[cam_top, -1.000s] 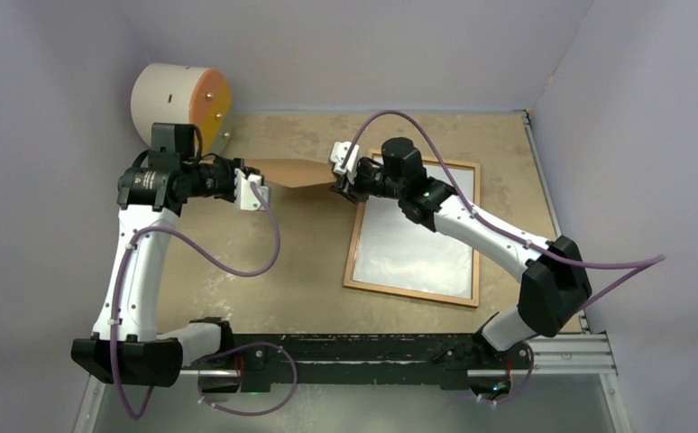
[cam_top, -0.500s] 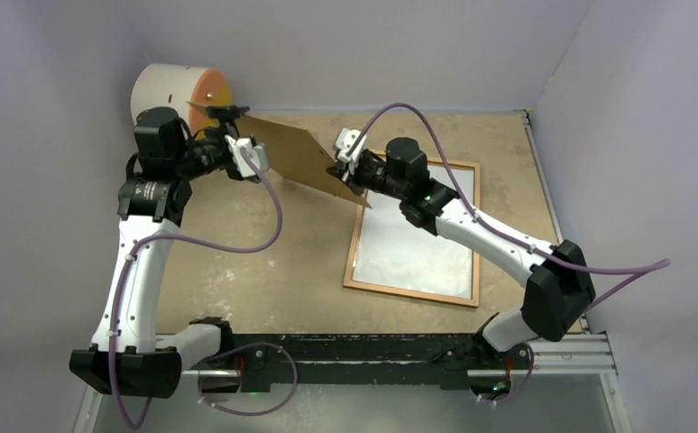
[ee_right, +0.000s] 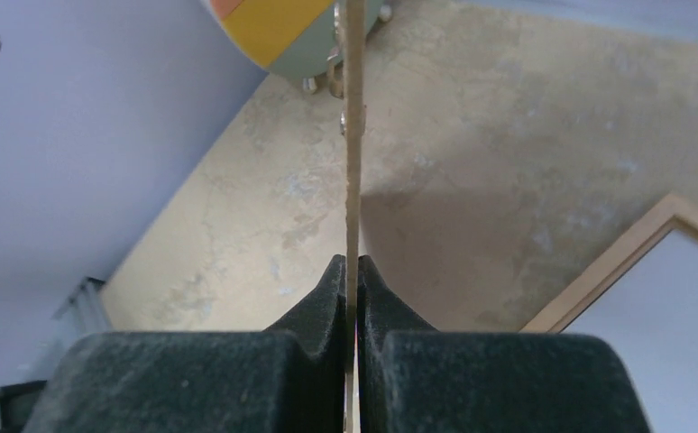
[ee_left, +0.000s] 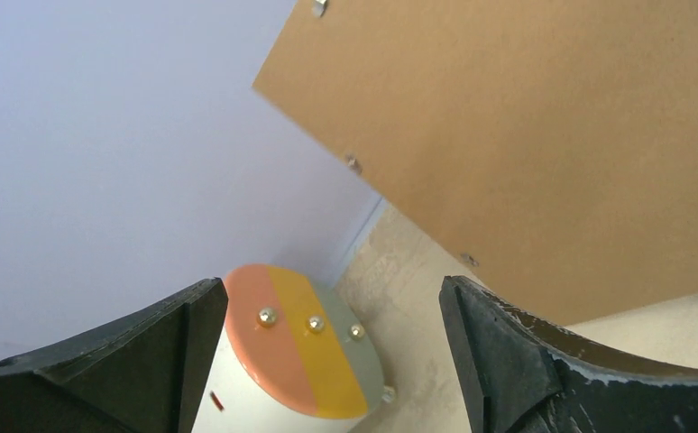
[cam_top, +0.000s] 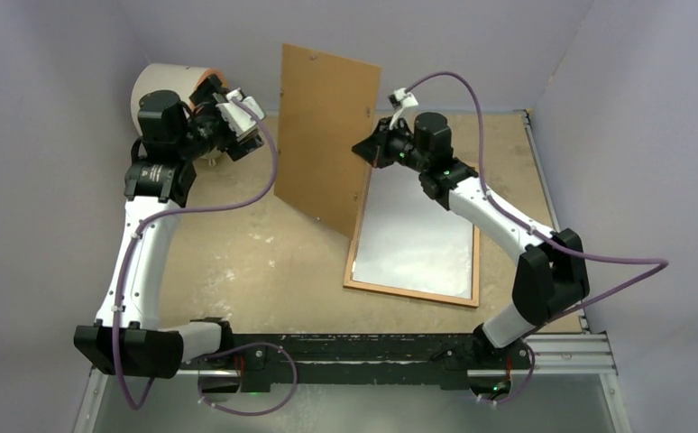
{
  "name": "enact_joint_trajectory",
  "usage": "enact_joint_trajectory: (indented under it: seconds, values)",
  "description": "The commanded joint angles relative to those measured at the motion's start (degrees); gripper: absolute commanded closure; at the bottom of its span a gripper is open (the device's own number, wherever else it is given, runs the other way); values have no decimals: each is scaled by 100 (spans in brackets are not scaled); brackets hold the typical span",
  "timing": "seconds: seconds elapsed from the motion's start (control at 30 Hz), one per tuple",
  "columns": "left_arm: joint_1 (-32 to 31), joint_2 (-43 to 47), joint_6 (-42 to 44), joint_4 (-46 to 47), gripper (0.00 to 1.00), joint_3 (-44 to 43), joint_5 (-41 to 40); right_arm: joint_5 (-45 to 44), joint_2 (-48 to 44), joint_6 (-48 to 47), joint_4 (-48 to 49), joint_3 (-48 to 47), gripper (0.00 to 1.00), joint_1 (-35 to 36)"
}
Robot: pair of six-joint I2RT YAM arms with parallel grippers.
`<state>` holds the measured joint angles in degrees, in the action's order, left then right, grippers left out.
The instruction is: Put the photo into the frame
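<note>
Backing board [cam_top: 327,135]: you see matt brown fibreboard with small shiny metal tabs [ee_left: 353,164].
Frame [cam_top: 408,290]: smooth orange-brown wood.
Table [cam_top: 237,262]: you face a matt, mottled beige top.
Cylinder [ee_left: 296,361]: smooth cream wall, shiny metal studs [ee_left: 314,322].

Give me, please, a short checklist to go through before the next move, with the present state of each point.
1. Right gripper shut on the backing board: ok, the board's edge is pinched between the fingers.
2. Board held upright, not covering the opening of the frame: ok.
3. Left gripper open and apart from the board: ok.
4. Frame lying flat on the table: ok.
5. Photo located: cannot tell; a pale surface fills the frame, but no print is recognisable.
6. Board's lower corner clear of the frame's left rail: cannot tell.
</note>
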<state>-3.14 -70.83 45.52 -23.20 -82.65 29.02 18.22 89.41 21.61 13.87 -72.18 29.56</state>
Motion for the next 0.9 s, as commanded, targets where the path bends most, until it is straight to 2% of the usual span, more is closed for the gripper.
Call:
enact_joint_trajectory:
  seconds: [0.0, 0.17, 0.23, 0.43, 0.63, 0.87]
  values:
    - [3, -55, -363, -176, 5, 52, -343, 1264, 68, 1673, 344, -283, 100, -574]
    - [32, -161, -501, -428, 4, 158, -388, 2692, 94, 2805, 540, -167, 100, -1380]
    - [32, -189, -552, -460, 3, 258, -381, 2985, -60, 2930, 403, -25, 100, -1616]
    - [40, -344, -639, -350, 3, 740, -248, 3957, -516, 2601, -849, 526, 100, -2397]
    - [-9, -877, -706, -248, 2, 949, 203, 4503, -980, 2136, -1620, 1132, 100, -3262]
    - [-673, -1795, -1332, 431, 1, 1007, 244, 4396, -1407, 1579, -2881, 1154, 100, -4349]
